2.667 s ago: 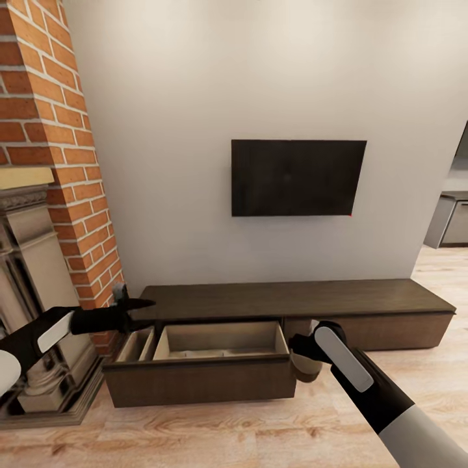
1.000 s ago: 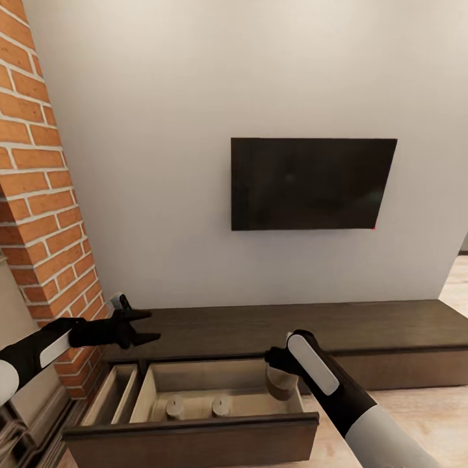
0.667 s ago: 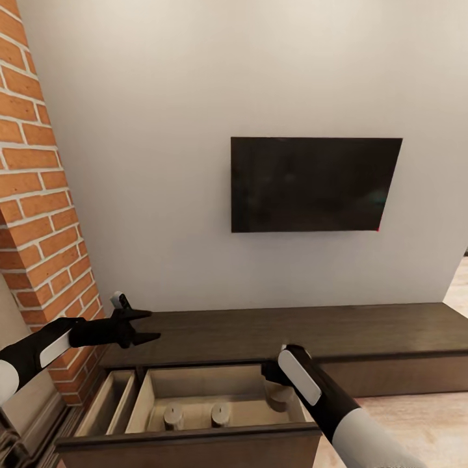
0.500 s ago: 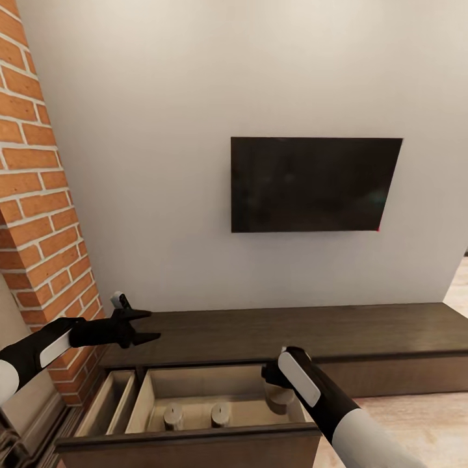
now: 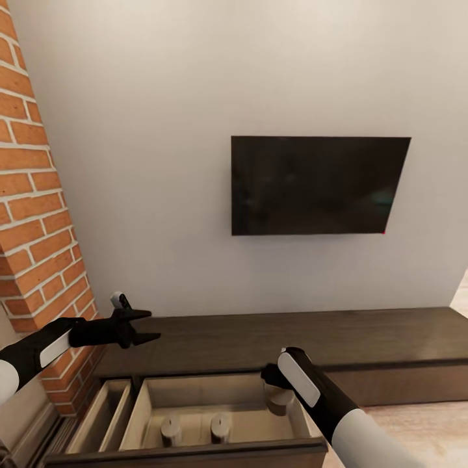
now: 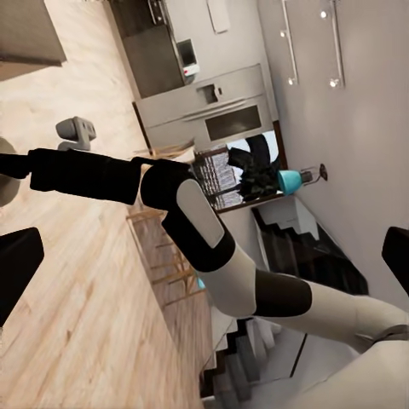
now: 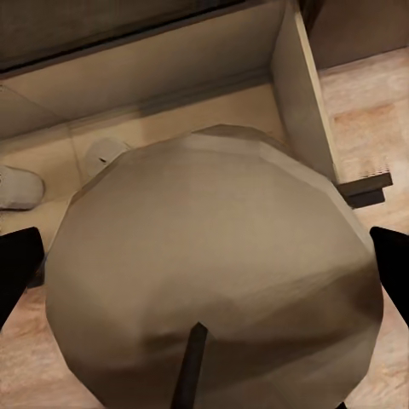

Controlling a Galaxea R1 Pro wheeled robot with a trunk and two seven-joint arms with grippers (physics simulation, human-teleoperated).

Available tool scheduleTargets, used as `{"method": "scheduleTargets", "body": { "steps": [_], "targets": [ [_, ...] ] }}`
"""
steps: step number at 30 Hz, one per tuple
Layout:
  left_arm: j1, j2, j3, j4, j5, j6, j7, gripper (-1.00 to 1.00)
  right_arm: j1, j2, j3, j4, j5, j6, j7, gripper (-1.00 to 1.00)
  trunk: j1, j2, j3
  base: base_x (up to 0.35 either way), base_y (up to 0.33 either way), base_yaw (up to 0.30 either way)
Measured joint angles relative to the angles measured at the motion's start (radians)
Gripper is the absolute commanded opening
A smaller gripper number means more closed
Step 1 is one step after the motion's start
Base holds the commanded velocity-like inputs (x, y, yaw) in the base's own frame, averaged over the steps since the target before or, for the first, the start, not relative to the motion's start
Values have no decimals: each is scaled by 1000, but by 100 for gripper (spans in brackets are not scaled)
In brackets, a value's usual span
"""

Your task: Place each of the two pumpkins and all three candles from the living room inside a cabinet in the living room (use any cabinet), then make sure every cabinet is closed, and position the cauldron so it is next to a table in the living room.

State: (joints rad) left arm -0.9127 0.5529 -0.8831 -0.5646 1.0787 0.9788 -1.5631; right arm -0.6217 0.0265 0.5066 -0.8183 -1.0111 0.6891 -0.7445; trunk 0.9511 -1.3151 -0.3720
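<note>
Candle over open cabinet drawer
Right end effector (image 5: 278, 385) grips a candle (image 7: 213, 273) above two others (image 5: 170, 429) — left end effector (image 5: 148, 326) spread, empty.

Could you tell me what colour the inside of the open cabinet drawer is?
Pale beige drawer interior, clearest in the head view.

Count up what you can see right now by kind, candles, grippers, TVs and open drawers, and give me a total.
Candles: 3, two standing in the open drawer, one held in the right gripper
Grippers: 2, left gripper, right gripper
TV: 1
Open drawer: 1
Total: 7
</note>
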Motion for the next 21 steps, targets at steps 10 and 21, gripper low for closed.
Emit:
{"method": "scheduleTargets", "body": {
  "steps": [10, 21],
  "targets": [
    [0, 0, 0, 0, 4, 0, 0, 100, -1, 5, 1, 6, -6, 4, 45, -100, 0, 0, 0, 135, 78, 0],
    [0, 2, 1, 0, 5, 0, 0, 100, -5, 9, 0, 50, -1, 11, 73, -100, 0, 0, 0, 2, 1, 0]
  ]
}}
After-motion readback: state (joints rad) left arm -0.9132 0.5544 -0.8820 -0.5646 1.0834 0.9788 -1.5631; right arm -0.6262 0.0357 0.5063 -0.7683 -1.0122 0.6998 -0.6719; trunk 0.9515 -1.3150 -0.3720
